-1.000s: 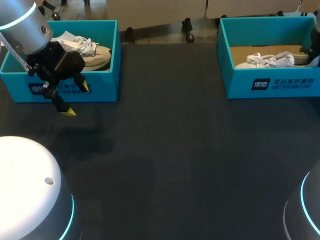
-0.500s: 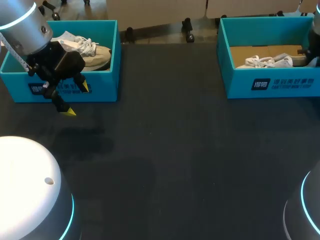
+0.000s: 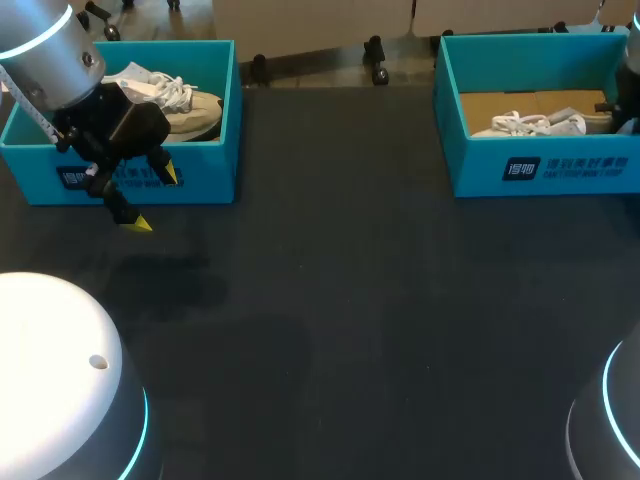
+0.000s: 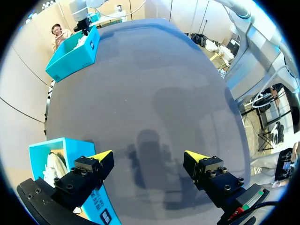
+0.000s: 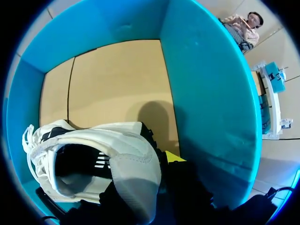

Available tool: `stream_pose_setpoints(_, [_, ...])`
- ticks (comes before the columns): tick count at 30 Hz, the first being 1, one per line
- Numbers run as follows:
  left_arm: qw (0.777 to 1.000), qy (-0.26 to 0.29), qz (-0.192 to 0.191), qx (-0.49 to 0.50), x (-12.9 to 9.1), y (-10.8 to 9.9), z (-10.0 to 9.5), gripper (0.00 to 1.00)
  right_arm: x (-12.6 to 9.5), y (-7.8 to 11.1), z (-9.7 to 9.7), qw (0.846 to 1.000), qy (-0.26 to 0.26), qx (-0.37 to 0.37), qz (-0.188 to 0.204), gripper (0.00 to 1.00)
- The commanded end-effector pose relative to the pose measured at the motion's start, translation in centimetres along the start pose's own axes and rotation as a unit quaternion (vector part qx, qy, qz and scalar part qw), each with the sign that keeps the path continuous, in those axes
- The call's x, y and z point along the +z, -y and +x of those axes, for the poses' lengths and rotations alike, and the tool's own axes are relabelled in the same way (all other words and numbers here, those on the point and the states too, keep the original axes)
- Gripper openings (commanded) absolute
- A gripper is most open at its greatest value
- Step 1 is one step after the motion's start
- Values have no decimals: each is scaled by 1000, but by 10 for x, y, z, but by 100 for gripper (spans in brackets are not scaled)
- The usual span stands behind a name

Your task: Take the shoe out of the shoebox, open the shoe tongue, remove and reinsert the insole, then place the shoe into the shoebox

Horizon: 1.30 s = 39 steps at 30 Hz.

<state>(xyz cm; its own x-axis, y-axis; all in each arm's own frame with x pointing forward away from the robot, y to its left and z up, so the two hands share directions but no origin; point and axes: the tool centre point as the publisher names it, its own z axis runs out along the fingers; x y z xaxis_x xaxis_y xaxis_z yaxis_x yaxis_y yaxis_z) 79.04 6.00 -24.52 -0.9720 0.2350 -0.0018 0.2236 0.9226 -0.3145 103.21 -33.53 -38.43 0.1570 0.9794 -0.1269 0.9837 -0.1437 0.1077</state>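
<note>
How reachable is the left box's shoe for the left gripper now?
Likely yes: the left gripper hangs open just before the left shoebox, which has no lid; the shoe lies uncovered inside.

Lighting was bright, overhead. The counter (image 3: pixel 350 300) carried a soft shadow at 9 o'clock; glare bleached the white housing (image 3: pixel 50 370) at 7 o'clock.

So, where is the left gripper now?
The left gripper hangs open at the head view's left, over the table, just in front of the left shoebox.
</note>
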Motion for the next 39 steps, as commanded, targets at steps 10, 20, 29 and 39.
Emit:
stream_pose_setpoints(10, [1000,-1,-1,0,0,0,0,100,-5,-2,1,1000,0,-4,-6,57])
stream_pose_setpoints(20, [1000,-1,-1,0,0,0,0,100,-23,0,7,1000,-3,-11,-21,100])
stream_pose_setpoints(29, [1000,-1,-1,0,0,0,0,100,-50,3,9,999,-1,-10,-31,100])
stream_pose_setpoints(39, [1000,-1,-1,0,0,0,0,100,-102,5,11,1000,-11,-7,-26,100])
